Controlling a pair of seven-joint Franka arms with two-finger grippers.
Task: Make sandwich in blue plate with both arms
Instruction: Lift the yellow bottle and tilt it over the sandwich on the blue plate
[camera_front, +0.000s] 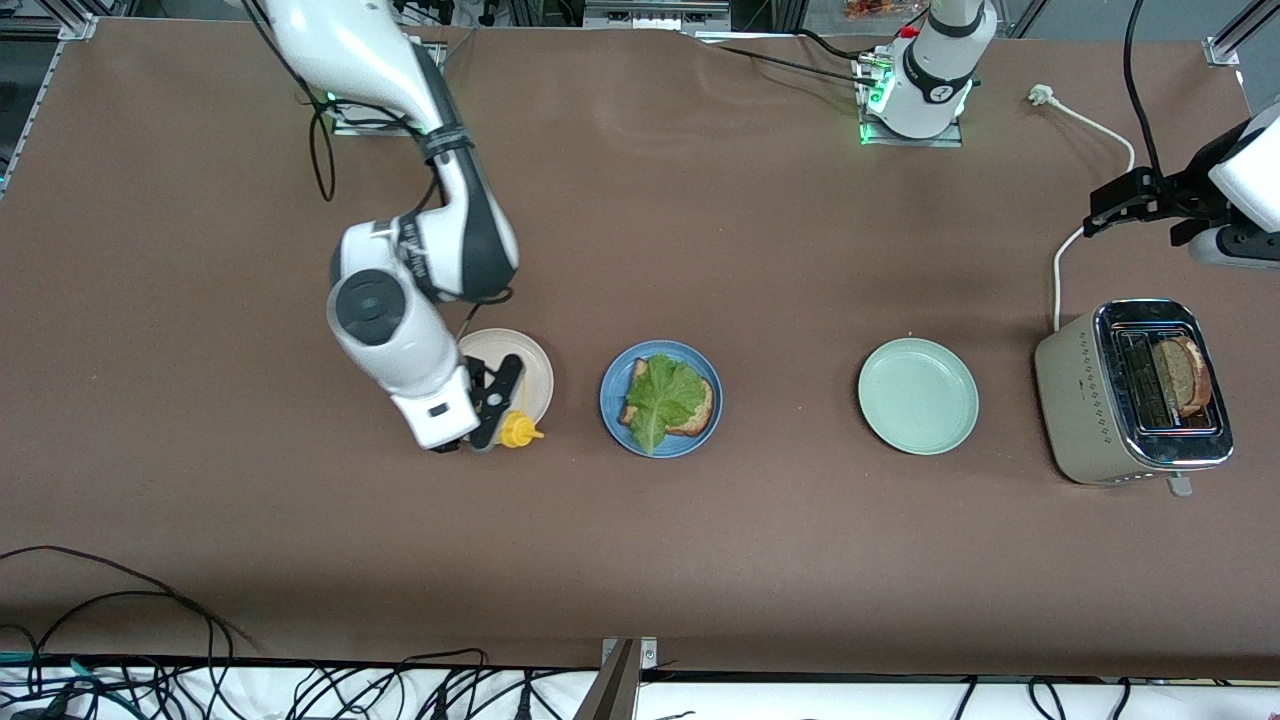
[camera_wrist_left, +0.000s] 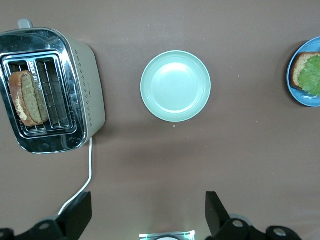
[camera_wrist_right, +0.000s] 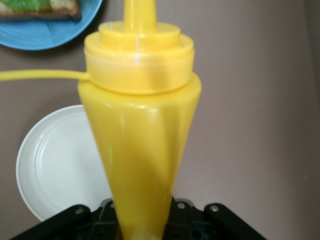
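The blue plate (camera_front: 611, 386) lies mid-table and holds one brown toast slice (camera_front: 703, 410) with a green lettuce leaf (camera_front: 660, 398) on top. My right gripper (camera_front: 497, 405) is shut on a yellow squeeze bottle (camera_front: 518, 430), which it holds over the edge of a beige plate (camera_front: 525, 352) beside the blue plate. In the right wrist view the bottle (camera_wrist_right: 140, 125) fills the middle, its nozzle toward the blue plate (camera_wrist_right: 50, 36). My left gripper (camera_front: 1100, 212) hangs open and empty over the table by the toaster; the left wrist view shows its gap (camera_wrist_left: 148, 212) bare.
A pale green plate (camera_front: 918, 395) lies between the blue plate and a silver toaster (camera_front: 1070, 400) at the left arm's end. A brown bread slice (camera_front: 1187, 375) stands in the toaster's slot. The toaster's white cord (camera_front: 1060, 260) runs toward the bases.
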